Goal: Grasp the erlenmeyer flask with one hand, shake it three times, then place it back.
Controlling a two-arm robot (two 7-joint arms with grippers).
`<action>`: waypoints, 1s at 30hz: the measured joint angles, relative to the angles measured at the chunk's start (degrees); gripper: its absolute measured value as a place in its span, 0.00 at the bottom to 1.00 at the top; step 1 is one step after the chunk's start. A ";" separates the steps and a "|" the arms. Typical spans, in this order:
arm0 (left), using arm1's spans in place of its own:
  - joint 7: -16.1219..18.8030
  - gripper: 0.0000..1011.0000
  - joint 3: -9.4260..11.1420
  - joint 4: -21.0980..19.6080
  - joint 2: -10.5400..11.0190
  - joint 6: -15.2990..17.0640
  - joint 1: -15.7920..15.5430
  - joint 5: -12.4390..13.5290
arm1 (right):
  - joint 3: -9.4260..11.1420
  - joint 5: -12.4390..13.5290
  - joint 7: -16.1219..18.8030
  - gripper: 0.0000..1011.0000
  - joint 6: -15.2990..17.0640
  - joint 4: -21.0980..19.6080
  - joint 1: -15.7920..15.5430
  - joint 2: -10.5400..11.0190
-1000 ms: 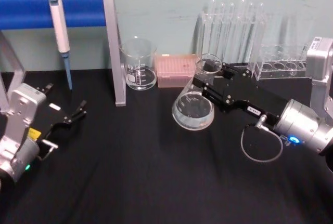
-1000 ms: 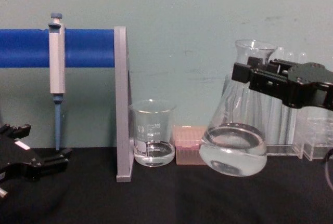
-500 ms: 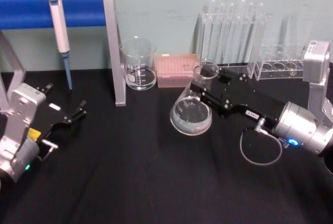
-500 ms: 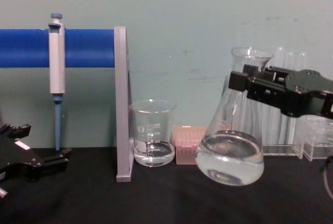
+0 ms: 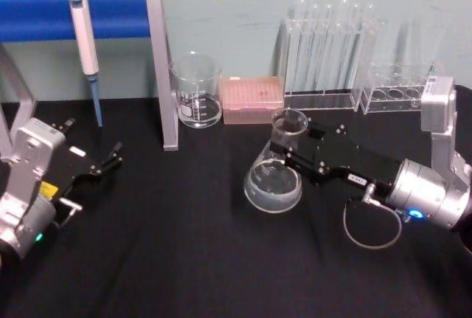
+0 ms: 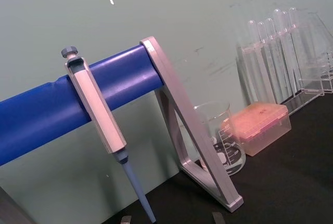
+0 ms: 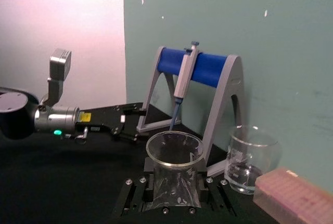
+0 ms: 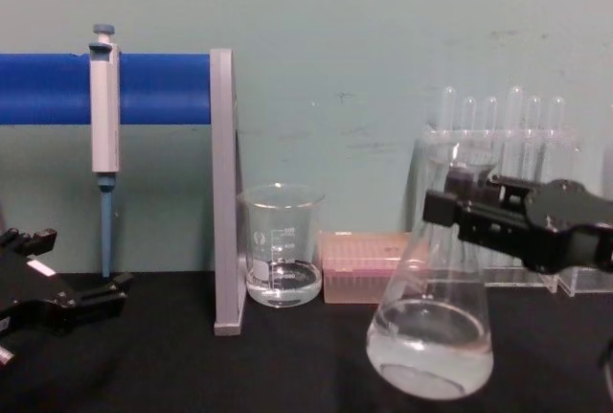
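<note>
Descent is the change: the erlenmeyer flask (image 5: 273,178), which a moment ago hung tilted and clear of the desk (image 5: 184,244) close in front of the test-tube rack (image 5: 324,45), now hangs nearly upright and much lower. It is still on the near side of the pink tip box (image 5: 253,99) and to the right of the beaker (image 5: 196,89). Its wide base still hangs clear above the black surface.

The right pincer (image 5: 291,153) reaches in from the right and is clamped on the flask's neck just under the flared rim. The liquid lies level in the bottom of the cone.

The left pincer (image 5: 110,157) sits parked at the near left of the desk, fingers wide open, holding nothing.

In my judgement the shaking is over and the set-down is under way. What remains is to seat the base flat, let go of the neck, and draw back to the right without catching the rim. Letting go before the base sits fully could make the glass rock.
</note>
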 joint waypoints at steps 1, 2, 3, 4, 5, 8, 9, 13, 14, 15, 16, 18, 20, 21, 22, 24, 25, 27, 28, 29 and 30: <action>0.00 0.99 0.00 0.00 0.00 0.00 0.01 0.00 | -0.16 0.01 0.32 0.44 -0.11 0.28 0.10 0.02; 0.00 0.99 0.00 0.00 0.00 0.00 0.00 0.00 | -0.30 0.02 0.59 0.44 -0.21 0.54 0.19 0.03; 0.00 0.99 0.00 0.00 0.00 0.00 0.00 0.00 | -0.66 0.02 1.30 0.44 -0.40 1.26 0.44 0.03; 0.00 0.99 0.00 0.00 0.00 0.00 0.00 0.00 | -0.83 0.02 1.62 0.44 -0.46 1.61 0.57 0.03; 0.00 0.99 0.00 0.00 0.00 0.00 0.00 0.00 | -1.02 0.03 1.88 0.44 -0.50 1.94 0.67 0.03; 0.00 0.99 0.00 0.00 0.00 0.00 0.00 0.00 | -1.69 0.11 2.97 0.44 -0.72 3.02 1.07 -0.02; 0.00 0.99 0.00 0.00 0.00 0.00 0.00 0.00 | -1.86 0.13 3.25 0.44 -0.76 3.32 1.18 -0.04; 0.00 0.99 0.00 0.00 0.00 0.00 0.00 0.00 | -2.79 0.30 4.68 0.44 -0.98 5.00 1.85 -0.29; 0.00 0.99 0.00 0.00 0.00 0.00 0.00 0.00 | -2.92 0.33 4.88 0.44 -1.01 5.27 1.95 -0.33; 0.00 0.99 0.00 0.00 0.00 0.00 0.00 0.00 | -3.07 0.36 5.06 0.44 -1.01 5.57 2.07 -0.37; 0.01 0.99 0.00 0.00 0.00 0.00 0.00 0.00 | -3.31 0.43 5.41 0.44 -1.02 6.05 2.26 -0.46; 0.00 0.99 0.00 0.00 0.00 0.00 0.00 0.00 | -3.51 0.55 5.71 0.44 -1.02 6.46 2.40 -0.50; 0.00 0.99 0.00 0.00 0.00 0.00 0.00 0.00 | -3.77 0.67 6.06 0.44 -1.02 6.94 2.58 -0.53; 0.00 0.99 0.00 0.00 0.00 0.00 0.00 0.00 | -3.87 0.69 6.17 0.44 -1.02 7.13 2.65 -0.55; 0.01 0.99 0.00 0.00 0.00 0.00 0.00 0.00 | -4.06 0.72 6.41 0.44 -1.02 7.50 2.83 -0.60; 0.00 0.99 0.00 0.00 0.00 0.00 0.00 0.00 | -4.28 0.73 6.60 0.44 -1.02 7.89 3.02 -0.67; 0.00 0.99 0.00 0.00 0.00 0.00 0.00 0.00 | -4.39 0.73 6.68 0.44 -1.02 8.07 3.09 -0.69; 0.00 0.99 0.00 0.00 0.00 0.00 0.00 0.00 | -4.65 0.73 6.93 0.44 -1.01 8.51 3.27 -0.74; 0.00 0.99 0.00 0.00 0.00 0.00 0.00 0.00 | -4.72 0.73 6.99 0.44 -1.01 8.61 3.31 -0.76; 0.00 0.99 0.00 0.00 0.00 0.00 0.01 0.00 | -4.79 0.73 7.05 0.44 -1.01 8.69 3.34 -0.75; 0.00 0.99 0.00 0.00 0.00 0.00 0.00 0.00 | -4.91 0.74 7.22 0.44 -0.99 8.85 3.41 -0.75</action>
